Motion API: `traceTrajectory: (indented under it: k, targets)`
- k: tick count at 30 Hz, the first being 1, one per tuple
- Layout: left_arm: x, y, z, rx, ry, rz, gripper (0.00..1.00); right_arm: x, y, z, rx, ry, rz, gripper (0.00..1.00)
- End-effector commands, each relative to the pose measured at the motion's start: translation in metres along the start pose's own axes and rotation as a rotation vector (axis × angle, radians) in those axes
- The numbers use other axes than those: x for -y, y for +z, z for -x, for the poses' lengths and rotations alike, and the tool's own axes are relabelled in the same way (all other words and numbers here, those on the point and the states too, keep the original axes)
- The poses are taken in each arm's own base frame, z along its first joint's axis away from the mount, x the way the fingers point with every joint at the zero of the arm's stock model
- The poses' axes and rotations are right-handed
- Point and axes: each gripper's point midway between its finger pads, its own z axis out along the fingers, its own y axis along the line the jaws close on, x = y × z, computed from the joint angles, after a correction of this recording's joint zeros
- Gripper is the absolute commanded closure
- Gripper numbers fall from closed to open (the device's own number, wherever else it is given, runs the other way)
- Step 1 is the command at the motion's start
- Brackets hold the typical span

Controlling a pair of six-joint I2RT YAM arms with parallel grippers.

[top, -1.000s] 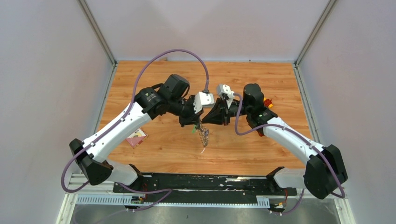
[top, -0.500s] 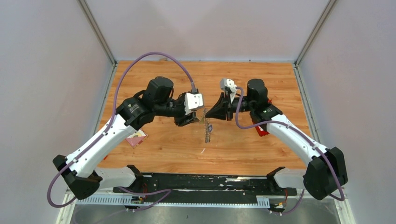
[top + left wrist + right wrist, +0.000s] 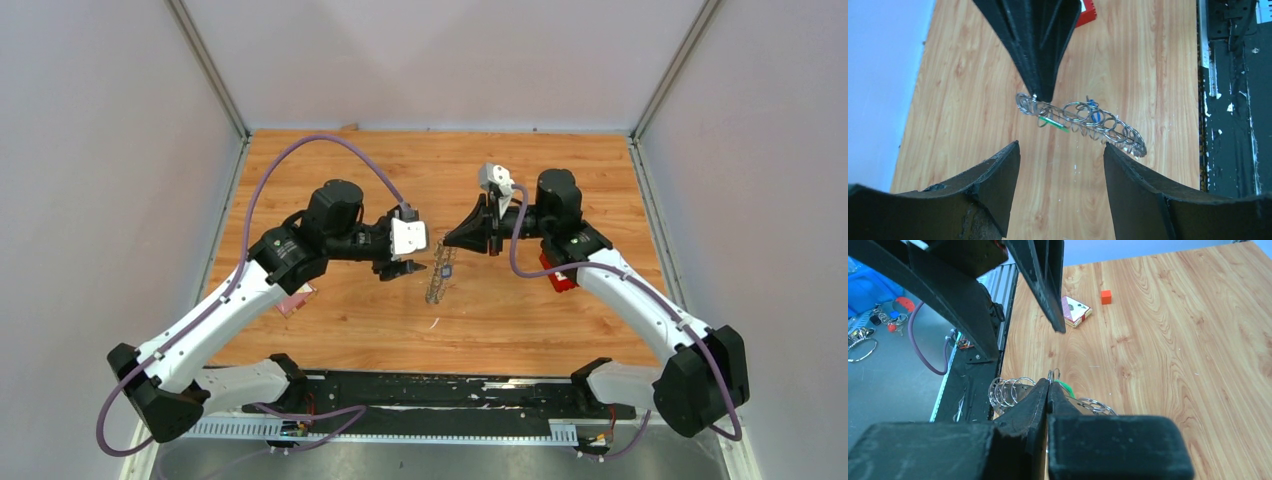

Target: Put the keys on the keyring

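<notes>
My right gripper is shut on one end of the silver keyring, which hangs above the table as a chain of wire loops. In the left wrist view the keyring runs rightward from the pinch point. A green key hangs from it near the pinch, and a blue key sits among the loops. My left gripper is open just left of the ring, with nothing between its fingers. In the right wrist view the shut fingertips clamp the ring, with the green key beside them.
A red block lies under the right forearm. A pink card is partly covered by the left arm. The right wrist view shows a card box and an orange cube on the wood. The black base rail runs along the near edge.
My left gripper has opened and stays close beside the keyring. The right gripper stays shut on the ring and has shifted slightly up and right.
</notes>
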Motion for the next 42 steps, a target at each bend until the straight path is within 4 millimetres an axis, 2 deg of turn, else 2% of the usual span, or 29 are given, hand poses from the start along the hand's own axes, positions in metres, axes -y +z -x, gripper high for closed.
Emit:
traceTrajectory:
  k: [1, 9, 19, 24, 35, 42]
  targets:
    - [-0.002, 0.006, 0.014, 0.097, 0.084, -0.010, 0.31, -0.006, -0.004, 0.028, 0.072, -0.086, 0.009, 1.00]
    - [-0.014, 0.014, 0.013, 0.105, 0.128, 0.037, 0.35, -0.020, -0.006, 0.032, 0.109, -0.111, 0.070, 1.00]
    - [-0.006, 0.023, 0.013, 0.125, 0.118, -0.027, 0.49, -0.033, -0.010, 0.036, 0.130, -0.160, 0.133, 1.00]
    - [-0.004, 0.021, 0.019, 0.141, 0.117, -0.046, 0.55, -0.033, -0.010, 0.032, 0.117, -0.163, 0.148, 1.00]
    - [0.008, 0.010, 0.027, 0.172, 0.143, -0.084, 0.57, -0.028, -0.008, 0.020, 0.084, -0.178, 0.165, 1.00]
    - [0.009, 0.012, 0.027, 0.174, 0.123, -0.095, 0.67, -0.027, -0.008, 0.019, 0.080, -0.179, 0.162, 1.00]
